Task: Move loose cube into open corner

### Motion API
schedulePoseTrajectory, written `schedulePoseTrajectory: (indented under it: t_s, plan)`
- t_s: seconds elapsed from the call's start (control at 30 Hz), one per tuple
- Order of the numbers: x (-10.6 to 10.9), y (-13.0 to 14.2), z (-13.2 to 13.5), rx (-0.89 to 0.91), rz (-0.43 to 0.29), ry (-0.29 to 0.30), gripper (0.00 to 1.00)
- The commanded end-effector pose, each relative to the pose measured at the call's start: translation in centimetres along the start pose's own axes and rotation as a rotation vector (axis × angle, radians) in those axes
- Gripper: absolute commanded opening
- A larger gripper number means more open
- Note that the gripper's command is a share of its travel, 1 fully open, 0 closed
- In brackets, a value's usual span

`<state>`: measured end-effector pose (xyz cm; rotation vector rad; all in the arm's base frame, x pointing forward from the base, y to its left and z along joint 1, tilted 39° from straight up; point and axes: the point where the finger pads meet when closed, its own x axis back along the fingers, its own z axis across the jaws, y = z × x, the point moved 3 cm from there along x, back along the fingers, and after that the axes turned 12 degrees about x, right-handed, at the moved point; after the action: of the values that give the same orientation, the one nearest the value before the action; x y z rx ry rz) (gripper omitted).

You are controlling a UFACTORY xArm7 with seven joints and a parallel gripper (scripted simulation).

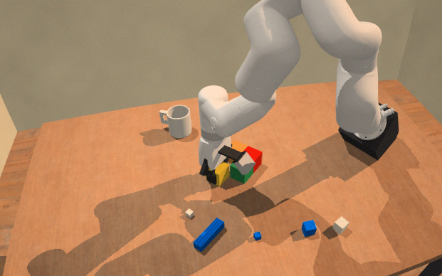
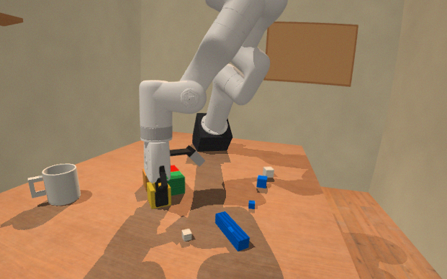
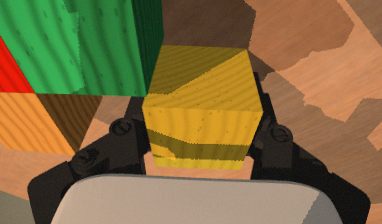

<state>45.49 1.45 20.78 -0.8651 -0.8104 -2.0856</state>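
Note:
The yellow cube (image 1: 223, 173) (image 2: 152, 195) (image 3: 203, 90) is between the fingers of my gripper (image 1: 213, 174) (image 2: 160, 194) (image 3: 200, 87), which is shut on it, low at the table. The green cube (image 1: 238, 173) (image 2: 177, 184) (image 3: 107, 50), the red cube (image 1: 257, 156) (image 2: 173, 168) (image 3: 1, 70) and the orange cube (image 1: 238, 145) (image 2: 145, 180) (image 3: 22, 120) stand together in an L. In the wrist view yellow lies right of green's near right corner, offset outward; contact there is unclear. A gap with table and my left finger shows between yellow and orange.
A white mug (image 1: 180, 122) (image 2: 62, 185) stands to one side. A blue bar (image 1: 208, 235) (image 2: 232, 231), small blue cubes (image 1: 309, 228) (image 2: 251, 204) and small white cubes (image 1: 189, 213) (image 2: 186, 234) lie on the front side of the table in the top view.

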Motion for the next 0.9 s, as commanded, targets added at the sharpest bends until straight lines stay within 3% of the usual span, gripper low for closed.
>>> schedulePoseTrajectory:
  t_s: [0.0, 0.37, 0.4, 0.87]
  plan:
    - [0.07, 0.13, 0.01, 0.000, -0.003, 0.000, 0.00]
    - [0.07, 0.13, 0.01, 0.000, -0.003, 0.000, 0.00]
    - [0.07, 0.13, 0.01, 0.000, -0.003, 0.000, 0.82]
    - [0.07, 0.13, 0.01, 0.000, -0.003, 0.000, 0.82]
